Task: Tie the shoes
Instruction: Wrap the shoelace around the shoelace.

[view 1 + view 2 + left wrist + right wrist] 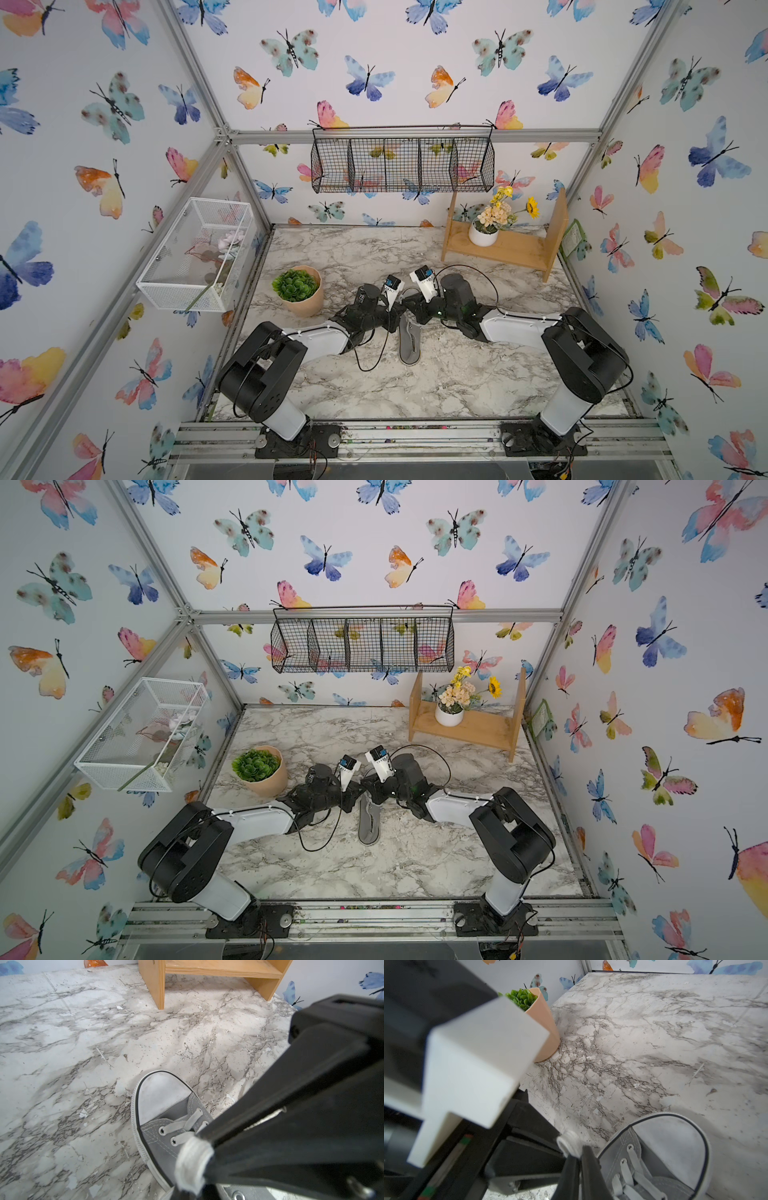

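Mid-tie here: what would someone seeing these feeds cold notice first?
The left arm and right arm meet nose to nose over the grey sneaker at mid-table. In the right wrist view, the right gripper has its jaws shut on a white lace loop beside the eyelets. A potted green plant stands to the robot's left of them.

Left arm (pixel 316 336) and right arm (pixel 515 328) match: white link shells, bulky black rounded joints, black base plates (pixel 299 444) with silver bolts at the rail (pixel 415 440). Thin black cables (pixel 365 370) loop along them. White wrist mounts (pixel 424 284) carry blue modules; left claw (pixel 192 1192) and right claw (pixel 580 1167) are black.
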Robot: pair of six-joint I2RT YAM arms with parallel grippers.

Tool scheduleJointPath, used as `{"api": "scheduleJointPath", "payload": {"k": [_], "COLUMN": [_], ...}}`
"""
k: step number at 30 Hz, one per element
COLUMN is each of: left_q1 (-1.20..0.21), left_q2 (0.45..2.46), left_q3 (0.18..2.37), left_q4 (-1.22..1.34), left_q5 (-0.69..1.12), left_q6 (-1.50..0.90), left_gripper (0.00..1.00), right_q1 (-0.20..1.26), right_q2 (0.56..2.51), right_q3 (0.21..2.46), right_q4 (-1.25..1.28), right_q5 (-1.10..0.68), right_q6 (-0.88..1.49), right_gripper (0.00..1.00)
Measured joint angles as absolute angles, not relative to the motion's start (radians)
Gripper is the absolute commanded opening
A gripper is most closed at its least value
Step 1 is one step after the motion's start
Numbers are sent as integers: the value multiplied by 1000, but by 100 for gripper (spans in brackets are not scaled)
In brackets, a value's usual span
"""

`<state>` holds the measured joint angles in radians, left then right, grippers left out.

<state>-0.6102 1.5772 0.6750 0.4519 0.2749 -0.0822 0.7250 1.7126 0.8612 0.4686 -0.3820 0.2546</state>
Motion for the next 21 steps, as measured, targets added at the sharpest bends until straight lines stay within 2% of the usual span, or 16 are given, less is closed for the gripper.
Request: {"api": "scheduleJointPath", "payload": {"k": [11, 17, 21], "left_q1": [-609, -603, -603], "left_q2": [1592, 1593, 1600], "left_q3": [675, 675, 679], "left_q4": [447, 455, 451], "left_q5": [278, 303, 332], "left_q6": [-98, -106, -102], "left_gripper": [0, 0, 0], "right_q1": [719, 710, 656], "right_q2": [1682, 1567, 1481], "right_q3": [847, 784, 755], "right_q4": [397, 316, 216], "right_q5": [-358, -332, -252], "right_q6": [249, 252, 287], "right_gripper": [41, 48, 51]}}
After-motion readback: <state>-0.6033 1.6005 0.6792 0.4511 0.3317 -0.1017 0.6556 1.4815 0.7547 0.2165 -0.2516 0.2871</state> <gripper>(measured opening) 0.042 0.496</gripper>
